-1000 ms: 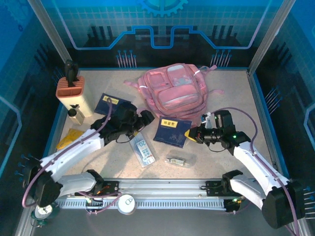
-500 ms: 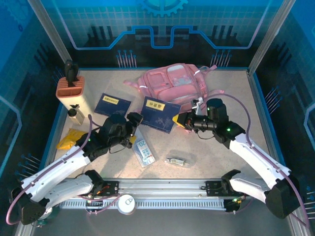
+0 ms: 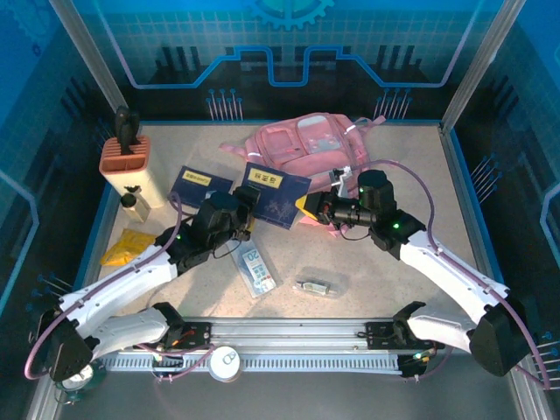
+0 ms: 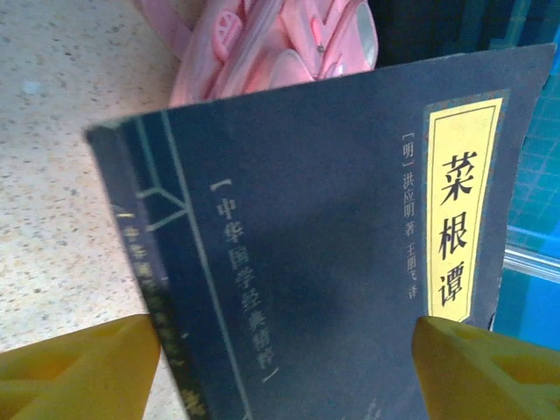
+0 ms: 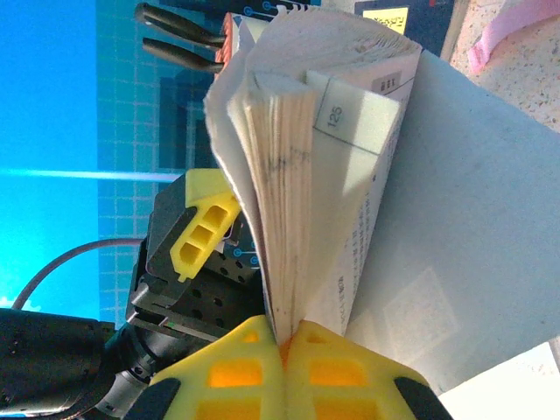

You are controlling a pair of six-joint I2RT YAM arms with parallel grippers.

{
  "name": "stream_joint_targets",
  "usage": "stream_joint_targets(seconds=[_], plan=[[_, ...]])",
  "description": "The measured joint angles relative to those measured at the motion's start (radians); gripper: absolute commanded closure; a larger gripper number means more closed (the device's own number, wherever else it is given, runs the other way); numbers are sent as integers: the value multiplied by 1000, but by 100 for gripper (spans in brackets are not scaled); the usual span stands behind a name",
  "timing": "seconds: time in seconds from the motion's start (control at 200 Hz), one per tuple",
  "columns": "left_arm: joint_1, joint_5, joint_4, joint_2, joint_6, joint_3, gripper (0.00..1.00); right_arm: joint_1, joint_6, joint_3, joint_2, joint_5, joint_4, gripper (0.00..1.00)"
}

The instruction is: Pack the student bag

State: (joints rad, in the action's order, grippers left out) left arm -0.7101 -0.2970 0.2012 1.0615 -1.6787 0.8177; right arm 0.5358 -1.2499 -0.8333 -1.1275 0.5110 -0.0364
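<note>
Right end effector [image 5: 282,337] pinches book [image 5: 455,219] at edge.

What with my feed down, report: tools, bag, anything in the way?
Right tool shut on blue book edge. Left tool open, facing its cover. Student bag lying just beyond. Book hangs between tools and bag.

The dark book [image 4: 306,262] reads 菜根谭 and 中华国学经典精粹; its page [image 5: 343,118] reads 125.
</note>
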Motion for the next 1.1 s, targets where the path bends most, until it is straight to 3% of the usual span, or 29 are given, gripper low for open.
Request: stream_joint_targets(seconds=[0.385,0.535,0.685,0.856,1.101], plan=[[15,-27,-86,57,-13,40,78,1,-18,0,0,-15,-20,100],[45,-5,-108,76,32,62,91,0,18,-2,11,-37,27,53],[117,49,-125,114,129,123,94,-22,97,-31,66,-45,159,24],[184,213,-205,193,262,230,97,-156,187,-86,140,0,273,0],[203,522,-331,344,415,423,99,-377,275,-165,95,205,383,1]])
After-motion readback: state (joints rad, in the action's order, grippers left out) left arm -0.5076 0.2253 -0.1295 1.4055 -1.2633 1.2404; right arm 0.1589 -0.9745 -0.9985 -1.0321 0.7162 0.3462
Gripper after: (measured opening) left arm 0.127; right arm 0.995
